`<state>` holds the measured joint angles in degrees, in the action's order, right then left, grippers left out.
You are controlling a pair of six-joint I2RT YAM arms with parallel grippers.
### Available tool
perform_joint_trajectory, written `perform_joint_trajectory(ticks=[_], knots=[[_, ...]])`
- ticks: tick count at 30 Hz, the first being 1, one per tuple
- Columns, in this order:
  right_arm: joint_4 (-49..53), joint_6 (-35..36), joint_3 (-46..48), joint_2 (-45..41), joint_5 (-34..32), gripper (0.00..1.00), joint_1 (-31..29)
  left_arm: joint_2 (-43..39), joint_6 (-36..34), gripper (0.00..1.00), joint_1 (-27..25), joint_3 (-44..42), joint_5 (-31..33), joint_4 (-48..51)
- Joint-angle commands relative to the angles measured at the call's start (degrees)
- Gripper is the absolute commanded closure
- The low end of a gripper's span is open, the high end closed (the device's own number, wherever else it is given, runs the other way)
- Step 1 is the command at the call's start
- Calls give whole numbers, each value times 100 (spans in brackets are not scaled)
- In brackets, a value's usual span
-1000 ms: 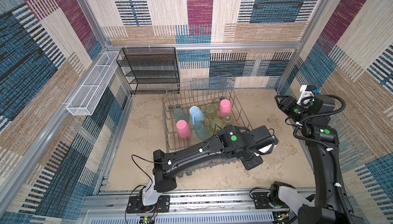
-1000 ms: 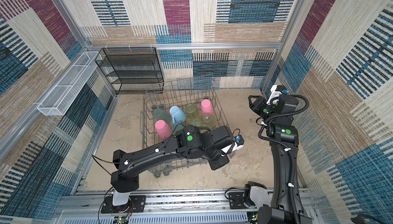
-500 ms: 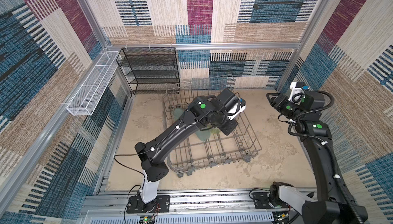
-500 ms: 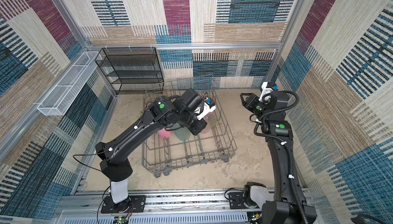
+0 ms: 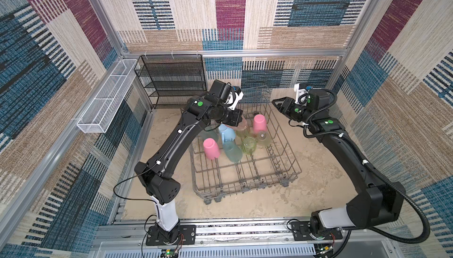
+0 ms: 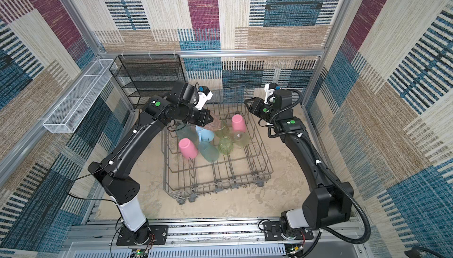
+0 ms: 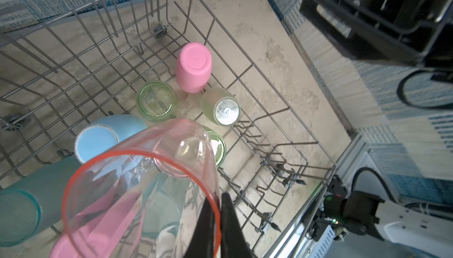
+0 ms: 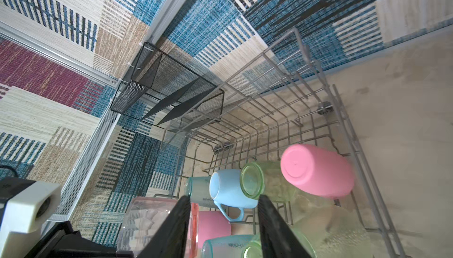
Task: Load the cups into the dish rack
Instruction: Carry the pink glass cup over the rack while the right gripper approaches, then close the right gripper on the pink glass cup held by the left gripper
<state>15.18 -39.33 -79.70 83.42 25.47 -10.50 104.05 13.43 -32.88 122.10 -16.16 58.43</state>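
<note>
From above, in both top views, I have the dish rack (image 5: pixel 245 185) (image 6: pixel 215 185) sitting mid-floor with the cups bunched in its far half. My left gripper (image 5: pixel 241 122) reaches in over the far-left part, clamped on the pink-orange cup (image 5: pixel 244 127). That cup hangs tilted just above the light-blue mug (image 5: pixel 225 131) — whether it touches anything beneath it I cannot tell. A pink cup (image 5: pixel 259 122) stands bottom-up near the rack's far right wall. A second pink cup (image 5: pixel 210 147) sits at the left, with a teal cup (image 5: pixel 231 150) and a green cup (image 5: pixel 249 144) beside it. The right gripper (image 5: pixel 275 102) hovers by the rack's far right corner, clear of every cup. A black mesh shelf (image 5: pixel 171 80) and a white mesh basket (image 5: pixel 105 97) sit against the walls at back left.

On the left wrist view, the black fingers (image 7: pixel 232 232) pinch the rim of the pink-orange cup (image 7: pixel 147 183) — one inside the wall, one outside. Past it I see the mug (image 7: pixel 103 136), the pink cup (image 7: pixel 193 67), and a yellow-green cup (image 7: pixel 223 108) with its silvery base towards the lens.

On the right wrist view, the right gripper's (image 8: pixel 224 198) jaws stand apart with nothing between them. The mug, the pink cup (image 8: pixel 318 171) and the rack's rim (image 8: pixel 343 122) lie beyond.
</note>
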Motion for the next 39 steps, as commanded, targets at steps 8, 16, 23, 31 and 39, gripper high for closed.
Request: perform_joint_trajectory(ticks=[8,16,23,31,39], knots=[[-996,-1313,-738,952,570,48,-188,-612,1839,100,679,-1252,-800,-3003],[-2102,-2590,-708,1435,1094,35,-232,-851,3105,100,1062,-2080,-1337,-4725],[-2626,-3385,-593,1493,989,23,-354,-668,3789,100,1136,-2314,-1652,-5648],[-2902,-3930,-564,1571,863,15,-494,-450,4553,100,1135,-2569,-1986,-6830],[-3134,-4278,-465,1570,679,9,-544,-232,4973,100,1101,-2624,-2091,-7428]])
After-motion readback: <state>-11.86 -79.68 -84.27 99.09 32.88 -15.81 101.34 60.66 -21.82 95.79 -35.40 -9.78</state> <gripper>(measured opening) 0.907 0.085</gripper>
